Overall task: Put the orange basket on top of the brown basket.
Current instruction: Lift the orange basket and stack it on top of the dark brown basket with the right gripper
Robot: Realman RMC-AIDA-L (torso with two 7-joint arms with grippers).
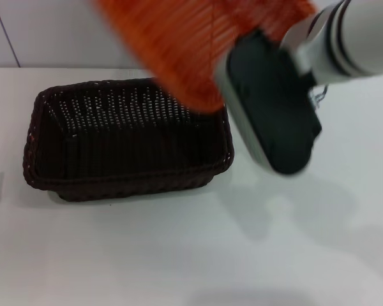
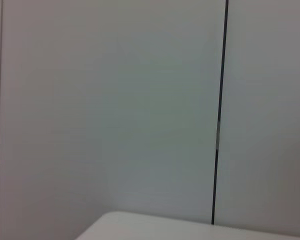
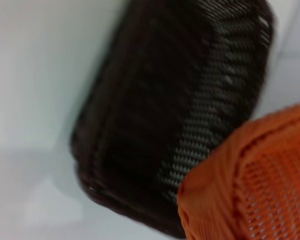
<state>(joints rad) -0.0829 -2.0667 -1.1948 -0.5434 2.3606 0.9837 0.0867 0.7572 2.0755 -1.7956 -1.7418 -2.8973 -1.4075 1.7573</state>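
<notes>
From the head view we see the very dark brown rectangular woven wicker basket (image 1: 124, 137) sitting flat on the white bench (image 1: 198, 255), its mouth open upward, with bare bench along its near rim and out to its left and right. Above its far right corner hangs the bright orange rectangular woven wicker basket (image 1: 191, 44), tilted and off the bench; its lower edge overlaps the dark basket's far right rim in the picture. The right pincer (image 1: 268, 105), a dark housing on a white forearm, meets the orange basket at its right side; we cannot tell how its fingers stand, as they are hidden. Open bench lies to its right.

In the left wrist view we find only a pale wall (image 2: 115, 100) with a dark vertical seam and a bench corner; the left pincer does not show.

In the right wrist view the orange basket's braided rim (image 3: 215, 180) sits close to the camera, overlapping the brown basket (image 3: 160, 110), which has bare bench beside it.
</notes>
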